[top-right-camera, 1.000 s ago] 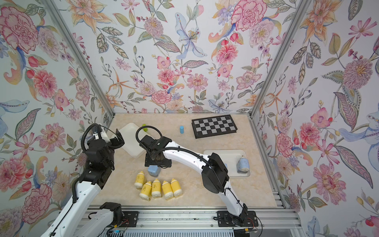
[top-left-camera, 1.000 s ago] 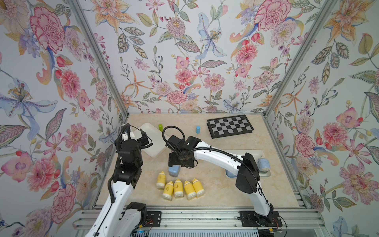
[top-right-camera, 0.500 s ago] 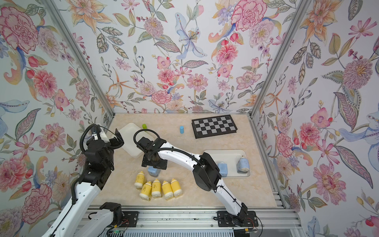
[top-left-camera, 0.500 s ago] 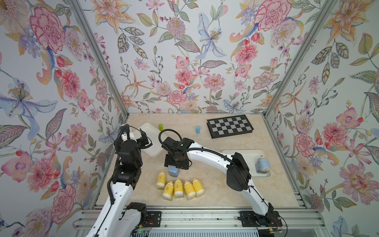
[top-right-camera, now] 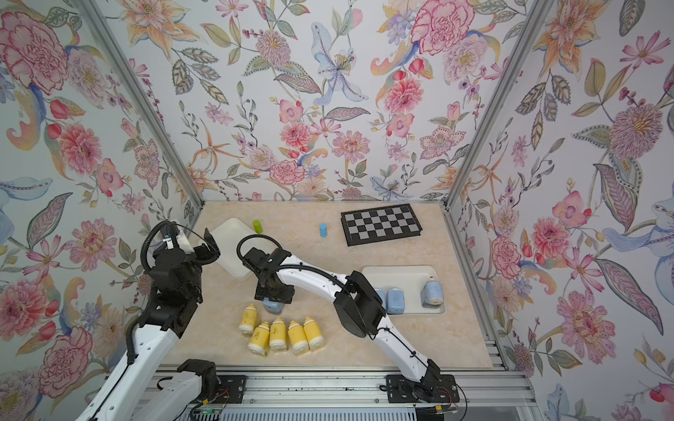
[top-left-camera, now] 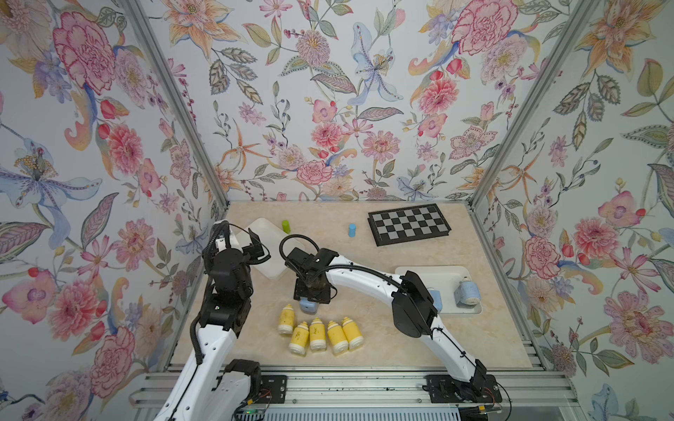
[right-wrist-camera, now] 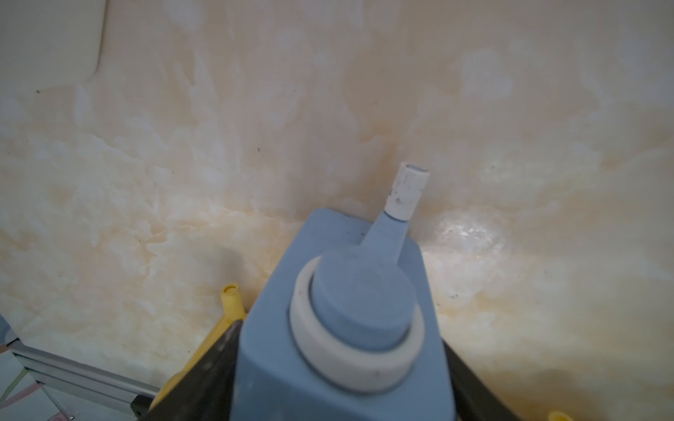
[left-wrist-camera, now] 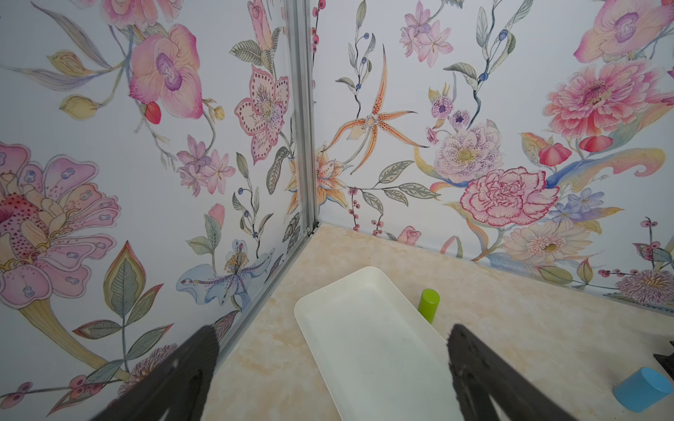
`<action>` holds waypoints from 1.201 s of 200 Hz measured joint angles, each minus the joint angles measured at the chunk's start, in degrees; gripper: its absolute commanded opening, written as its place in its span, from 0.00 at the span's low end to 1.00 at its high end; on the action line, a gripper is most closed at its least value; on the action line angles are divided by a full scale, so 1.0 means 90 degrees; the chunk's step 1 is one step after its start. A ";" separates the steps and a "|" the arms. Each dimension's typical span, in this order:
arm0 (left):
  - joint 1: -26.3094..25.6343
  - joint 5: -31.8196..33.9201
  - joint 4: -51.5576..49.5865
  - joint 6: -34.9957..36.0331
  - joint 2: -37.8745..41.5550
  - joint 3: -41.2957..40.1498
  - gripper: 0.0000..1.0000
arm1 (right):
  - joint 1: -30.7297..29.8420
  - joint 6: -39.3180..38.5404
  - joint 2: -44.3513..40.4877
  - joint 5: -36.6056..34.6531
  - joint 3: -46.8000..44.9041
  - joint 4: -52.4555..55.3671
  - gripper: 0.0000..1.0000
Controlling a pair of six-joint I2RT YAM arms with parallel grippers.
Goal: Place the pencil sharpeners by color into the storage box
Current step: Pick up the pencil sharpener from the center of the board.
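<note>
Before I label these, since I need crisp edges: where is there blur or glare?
Right wrist view: the blue sharpener fills the foreground, soft and out of focus; a bright glare patch lies on the tabletop. Left wrist view: walls sharp, fingers of the left gripper blurred. Both top views: evenly lit, sharp.

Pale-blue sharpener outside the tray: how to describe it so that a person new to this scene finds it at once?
On the marble table, find the five yellow sharpeners near the front edge. Just behind them stands the pale-blue sharpener, under the right gripper. Unlike the other blue sharpeners, it is not in the white tray.
</note>
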State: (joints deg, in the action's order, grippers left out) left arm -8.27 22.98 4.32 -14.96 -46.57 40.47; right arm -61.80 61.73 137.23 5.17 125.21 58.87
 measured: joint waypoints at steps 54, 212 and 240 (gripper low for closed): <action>0.0000 -0.0002 0.0000 0.0000 0.0010 0.0000 0.99 | 0.0005 -0.0146 -0.0010 -0.0002 -0.0022 0.0034 0.45; 0.0000 -0.0002 0.0000 0.0000 0.0007 0.0000 0.99 | 0.0423 -0.1588 -0.0454 -0.0243 -0.0585 0.0002 0.35; 0.0000 -0.0002 0.0002 0.0000 -0.0036 0.0000 0.99 | 0.0549 -0.1972 -0.0833 -0.0284 -0.0857 0.0000 0.35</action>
State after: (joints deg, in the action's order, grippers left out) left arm -8.27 22.96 4.34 -14.96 -46.89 40.47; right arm -56.86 43.99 129.73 2.61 117.49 58.87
